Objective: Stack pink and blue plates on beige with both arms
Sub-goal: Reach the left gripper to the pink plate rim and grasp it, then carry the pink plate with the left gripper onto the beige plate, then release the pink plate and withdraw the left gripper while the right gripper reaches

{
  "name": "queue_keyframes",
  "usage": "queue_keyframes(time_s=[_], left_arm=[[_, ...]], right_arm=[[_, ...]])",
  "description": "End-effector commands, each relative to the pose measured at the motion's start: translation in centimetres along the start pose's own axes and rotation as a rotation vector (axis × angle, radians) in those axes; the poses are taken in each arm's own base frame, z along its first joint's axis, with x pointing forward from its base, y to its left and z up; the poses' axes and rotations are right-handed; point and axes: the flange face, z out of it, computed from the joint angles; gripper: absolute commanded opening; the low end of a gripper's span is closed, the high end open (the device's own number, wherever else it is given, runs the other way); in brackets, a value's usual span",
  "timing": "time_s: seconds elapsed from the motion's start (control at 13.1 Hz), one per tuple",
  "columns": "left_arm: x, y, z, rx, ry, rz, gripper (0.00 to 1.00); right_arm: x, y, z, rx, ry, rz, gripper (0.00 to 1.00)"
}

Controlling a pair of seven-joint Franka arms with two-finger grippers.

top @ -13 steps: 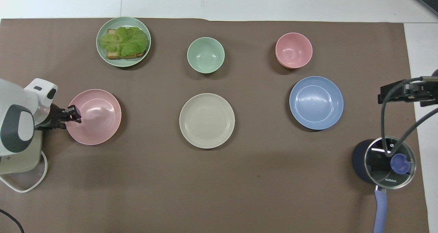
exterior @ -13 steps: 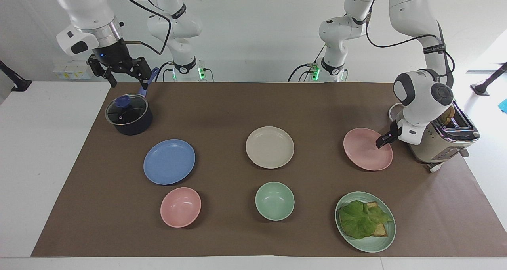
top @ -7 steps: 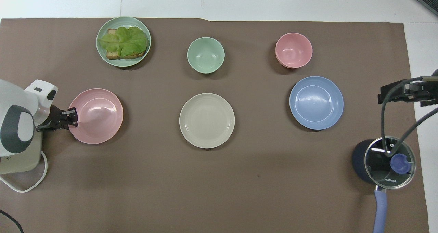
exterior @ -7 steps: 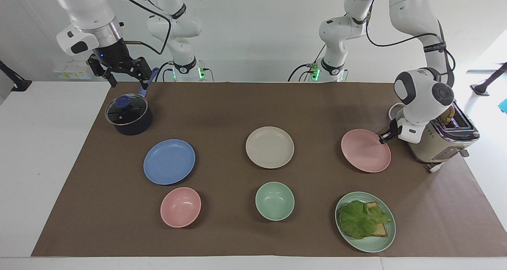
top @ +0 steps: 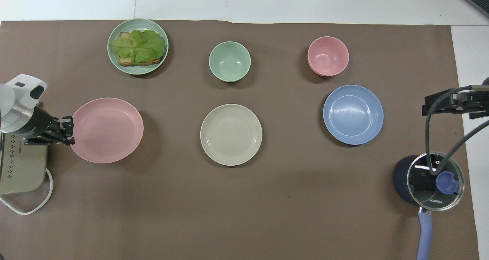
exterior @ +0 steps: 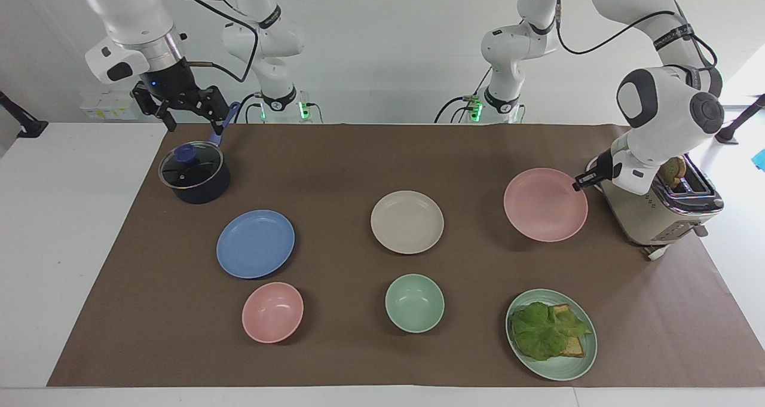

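While your left end effector (exterior: 577,185) pinches the rim of the round, matte pale pink plate (exterior: 545,204), that plate hangs lifted and tilted above the brown mat (exterior: 382,156), over the left arm's end of the tabletop (exterior: 72,228) and just beside the boxy beige toaster (exterior: 660,213). In the overhead view you see the same closed left end effector (top: 68,132) clamped on the pink plate's (top: 107,130) edge toward the toaster (top: 21,166).

Your round, matte cream-beige plate (exterior: 407,222) lies flat at the middle of the mat, bare. The round, matte medium blue plate (exterior: 255,243) lies flat toward the right arm's end, well apart from the beige plate.

Your right end effector (exterior: 185,108) waits in the air with its fingers spread wide, gripping nothing, over the mat's corner near the right arm's base, just by the dark blue saucepan with a glass lid (exterior: 194,173).

Along the mat's edge farthest from the robots you have a small pink bowl (exterior: 272,312), a pale green bowl (exterior: 414,303), and a pale green plate (exterior: 568,368) carrying toast under a lettuce leaf (exterior: 547,329).
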Motion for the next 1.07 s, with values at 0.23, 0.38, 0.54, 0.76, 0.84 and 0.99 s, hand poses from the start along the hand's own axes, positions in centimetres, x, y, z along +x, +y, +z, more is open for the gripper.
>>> queue_keyframes(time_s=[0.23,0.38,0.54,0.76,0.84,0.99], left_arm=[[-5.1,13.2,2.1,-0.081,-0.001,0.085,0.00],[-6.9,18.0,3.3,-0.119,0.047,0.087,0.00],[-7.9,20.9,5.2,-0.131,0.082,0.089,0.00],[-8.1,24.2,10.1,-0.148,0.138,0.116,0.00],[-8.2,24.6,11.0,-0.148,0.143,0.124,0.00],[-8.3,24.7,11.2,-0.146,0.144,0.137,0.00]], right_arm=[[-0.6,0.5,0.0,0.015,0.006,0.003,1.00],[-0.6,0.5,0.0,0.015,0.006,0.003,1.00],[-0.6,0.5,0.0,0.017,0.005,0.003,1.00],[-0.4,0.8,0.0,0.019,0.013,0.009,1.00],[-0.5,0.9,0.0,0.018,0.010,0.011,1.00],[-0.5,0.9,0.0,0.019,0.013,0.014,1.00]])
